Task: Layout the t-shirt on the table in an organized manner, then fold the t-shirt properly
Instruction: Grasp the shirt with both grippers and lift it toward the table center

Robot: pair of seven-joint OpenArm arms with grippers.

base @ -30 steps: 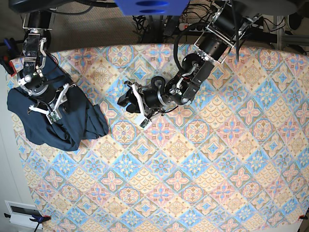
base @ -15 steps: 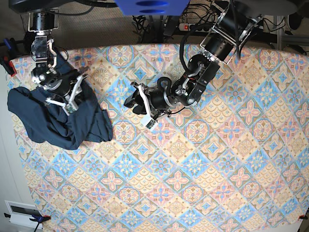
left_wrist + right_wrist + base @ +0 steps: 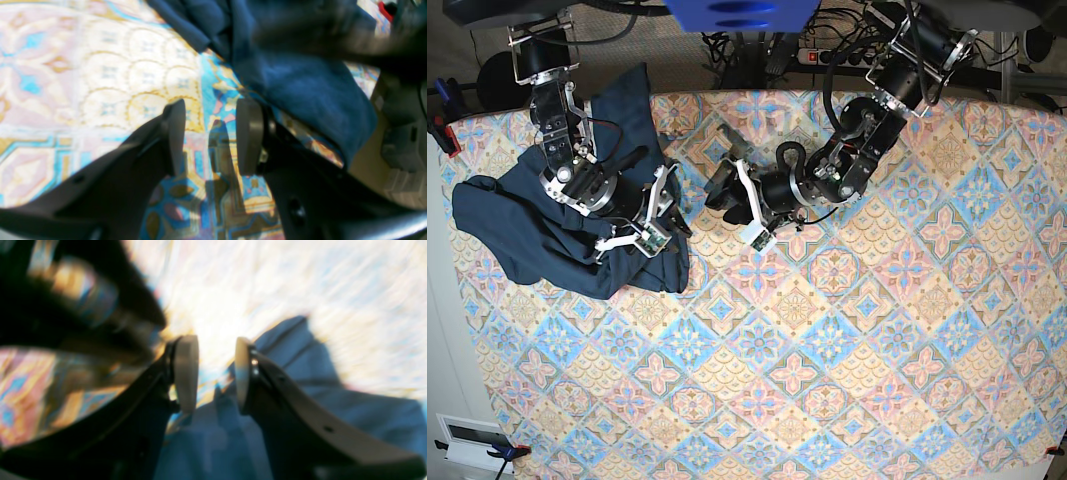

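The t-shirt [image 3: 547, 225] lies bunched at about ten o'clock on the bench [image 3: 847, 380], a crumpled navy heap with one flap thrown up toward the far edge near eleven o'clock; it is nowhere near flat, and no sleeve or hem can be read clearly.

What has changed over the last second: the heap has been dragged inward from the nine o'clock edge and now reaches further toward the middle; the right gripper [image 3: 649, 212] has swung from the far left corner to the heap's inner, three o'clock side; the left gripper [image 3: 739, 200] has shifted only a little to the right and now sits just beside the cloth's inner edge, at about eleven o'clock from the bench's centre.

Fingers: in the right wrist view the right gripper's fingers [image 3: 186, 373] stand apart with light showing between them and nothing pinched, blue cloth lying below and beyond; in the left wrist view the left gripper's fingers [image 3: 247, 136] are likewise parted over bare patterned cover, the cloth's edge just ahead of them at one o'clock, not between them; so neither holds the garment.

My reading: the shirt has been pulled within both arms' reach, and both sets of fingers look poised for a fresh grasp; the laying-out is barely begun, folding not started; the likely next need is two separate edge grips to spread the heap, and picking a doubled layer is the risk.
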